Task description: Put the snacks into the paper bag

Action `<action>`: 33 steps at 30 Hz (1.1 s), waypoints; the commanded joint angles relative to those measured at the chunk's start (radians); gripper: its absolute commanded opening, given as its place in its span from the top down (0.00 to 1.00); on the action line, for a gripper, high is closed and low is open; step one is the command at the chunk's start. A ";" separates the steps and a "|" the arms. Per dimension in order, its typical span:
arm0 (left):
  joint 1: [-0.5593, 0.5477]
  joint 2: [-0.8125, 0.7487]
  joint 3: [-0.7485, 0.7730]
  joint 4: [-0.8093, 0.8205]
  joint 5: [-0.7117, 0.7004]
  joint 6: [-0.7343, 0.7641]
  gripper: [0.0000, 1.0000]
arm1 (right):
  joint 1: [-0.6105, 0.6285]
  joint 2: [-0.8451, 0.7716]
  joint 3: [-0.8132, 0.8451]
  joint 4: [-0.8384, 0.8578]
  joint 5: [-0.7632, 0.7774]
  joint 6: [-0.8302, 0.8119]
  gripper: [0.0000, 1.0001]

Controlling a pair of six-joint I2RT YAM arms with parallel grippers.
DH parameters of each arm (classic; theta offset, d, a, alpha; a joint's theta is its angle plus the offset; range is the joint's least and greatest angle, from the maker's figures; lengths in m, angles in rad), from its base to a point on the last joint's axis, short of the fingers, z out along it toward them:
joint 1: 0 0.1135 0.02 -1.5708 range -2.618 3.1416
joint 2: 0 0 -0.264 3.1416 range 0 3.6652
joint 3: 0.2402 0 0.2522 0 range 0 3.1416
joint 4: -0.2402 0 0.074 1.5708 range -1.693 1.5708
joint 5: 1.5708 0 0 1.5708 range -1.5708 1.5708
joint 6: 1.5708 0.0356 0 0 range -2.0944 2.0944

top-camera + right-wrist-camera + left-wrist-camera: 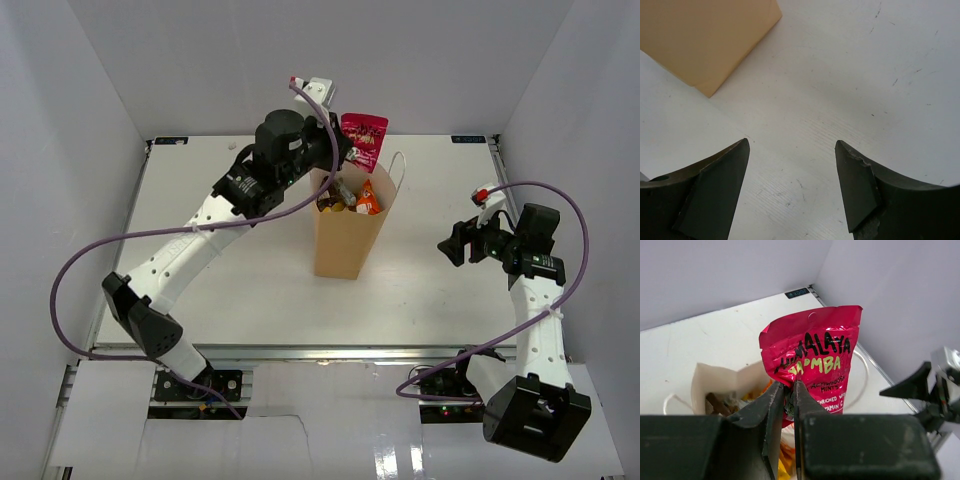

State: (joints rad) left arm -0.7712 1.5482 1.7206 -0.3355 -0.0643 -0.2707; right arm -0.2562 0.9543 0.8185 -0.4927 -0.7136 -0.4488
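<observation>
The left arm [190,250] reaches from the near left corner of the bench [250,290] toward the middle of the far edge. The left gripper [345,155] [790,385] is pinched tight on the bottom edge of a pink packet [364,140] [812,355], with only the foil between its fingers. In the wrist view the packet stands upright above the fingers and carries black and green lettering. It is held above the open mouth of the paper bag [348,240] [715,375], toward the bag's far side and not yet inside.

The bag stands upright near the middle of the bench, a little closer to the far edge. An orange packet [368,198] shows inside it, and a yellow packet [330,205] lies just left of that one. A thin handle [400,165] arches over the right rim.

The right gripper [452,243] [791,145] is spread wide and holds nothing. It hangs over bare bench toward the right edge, well apart from the bag, whose lower corner [705,40] shows in its wrist view.
</observation>
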 commanded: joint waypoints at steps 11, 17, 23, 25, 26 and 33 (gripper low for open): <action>0.049 0.144 0.166 -0.131 0.007 0.011 0.54 | -0.014 -0.017 -0.007 0.028 0.000 -0.024 0.25; 0.052 0.153 0.302 -0.135 0.050 -0.002 0.29 | -0.015 0.003 -0.002 0.028 -0.003 -0.028 0.25; 0.234 0.086 0.213 -0.143 0.001 -0.117 0.28 | -0.017 0.027 -0.008 0.029 0.002 -0.033 0.25; 0.382 0.035 0.113 -0.105 0.111 -0.182 0.28 | -0.017 0.035 -0.010 0.029 0.002 -0.036 0.25; 0.436 0.032 0.032 -0.079 0.147 -0.244 0.27 | -0.017 0.038 -0.013 0.029 0.002 -0.037 0.25; 0.659 0.214 -0.073 -0.005 0.271 -0.318 0.18 | -0.021 0.087 -0.012 0.032 -0.021 -0.034 0.25</action>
State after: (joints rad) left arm -0.0975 1.6981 1.6505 -0.3771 0.1223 -0.5385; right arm -0.2695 1.0264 0.8055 -0.4908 -0.7105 -0.4786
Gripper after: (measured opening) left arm 0.805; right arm 0.754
